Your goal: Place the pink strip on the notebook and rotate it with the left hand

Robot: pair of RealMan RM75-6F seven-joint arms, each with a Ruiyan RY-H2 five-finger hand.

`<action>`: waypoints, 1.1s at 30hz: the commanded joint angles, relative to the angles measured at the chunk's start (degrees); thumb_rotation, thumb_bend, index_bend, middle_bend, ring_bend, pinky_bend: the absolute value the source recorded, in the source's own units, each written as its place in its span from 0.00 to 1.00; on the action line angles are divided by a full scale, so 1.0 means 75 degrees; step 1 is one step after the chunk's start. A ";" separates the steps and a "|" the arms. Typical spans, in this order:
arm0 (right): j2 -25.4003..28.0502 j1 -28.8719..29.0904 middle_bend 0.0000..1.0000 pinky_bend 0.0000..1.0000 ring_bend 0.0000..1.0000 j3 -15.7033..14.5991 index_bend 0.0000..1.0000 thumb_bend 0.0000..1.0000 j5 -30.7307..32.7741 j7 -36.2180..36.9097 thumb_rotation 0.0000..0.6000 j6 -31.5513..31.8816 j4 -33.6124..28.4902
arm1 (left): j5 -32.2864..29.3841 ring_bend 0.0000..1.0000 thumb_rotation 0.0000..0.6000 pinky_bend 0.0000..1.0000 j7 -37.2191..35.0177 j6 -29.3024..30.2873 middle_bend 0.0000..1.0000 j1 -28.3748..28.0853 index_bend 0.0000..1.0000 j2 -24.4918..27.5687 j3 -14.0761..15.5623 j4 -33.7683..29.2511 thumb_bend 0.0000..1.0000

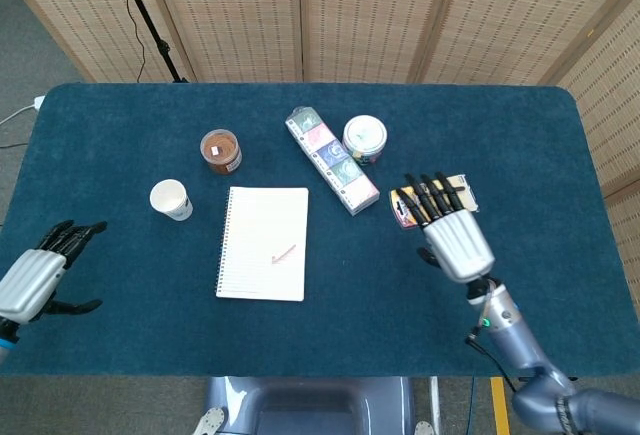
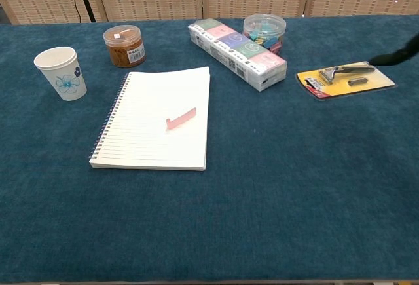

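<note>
Black fingers on your right hand (image 1: pixel 452 235) are spread and empty, palm down above the razor pack (image 1: pixel 432 201). Your left hand (image 1: pixel 38 273) hovers at the table's (image 1: pixel 560 155) left edge, fingers apart, holding nothing. The pink strip (image 1: pixel 283 253) lies on the notebook (image 1: pixel 263 243).

Both views are bright and evenly lit from overhead, with no glare on the dark teal surface (image 1: pixel 140 125), and shadows are soft and short: a faint one hugs the notebook (image 2: pixel 157 121) along its 6 o'clock edge in the chest view. Focus is sharp across the head view, with slight bowing of the surface edges toward the corners. In the chest view only the dark fingertips (image 2: pixel 393 57) at 2 o'clock are smeared by blur.
</note>
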 commanded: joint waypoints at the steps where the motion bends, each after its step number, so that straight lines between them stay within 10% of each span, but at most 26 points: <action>1: 0.0632 -0.0578 0.00 0.04 0.00 -0.0399 0.06 0.00 -0.0196 0.0566 1.00 0.0423 -0.0390 | -0.0225 0.76 1.00 0.75 0.0402 -0.0481 0.86 -0.0398 0.00 0.0120 -0.0205 -0.0456 0.00; 7: 0.1385 -0.1355 0.00 0.05 0.00 -0.0863 0.05 0.00 -0.0215 0.1862 1.00 0.0812 -0.0633 | -0.0731 0.93 1.00 0.97 0.0972 -0.1657 1.00 -0.1166 0.09 0.0293 -0.0444 -0.1259 0.00; 17: 0.1844 -0.2437 0.00 0.05 0.00 -0.1052 0.05 0.00 -0.0168 0.3849 1.00 0.1541 -0.0221 | -0.4020 0.94 1.00 0.98 0.3918 -0.3611 1.00 -0.2762 0.10 -0.0389 -0.1063 -0.2107 0.00; 33: 0.1898 -0.2616 0.00 0.05 0.00 -0.0720 0.06 0.00 -0.0239 0.4294 1.00 0.1277 -0.0128 | -0.7140 0.94 1.00 0.98 0.4691 -0.4653 1.00 -0.4835 0.12 -0.1971 -0.0646 -0.1631 0.00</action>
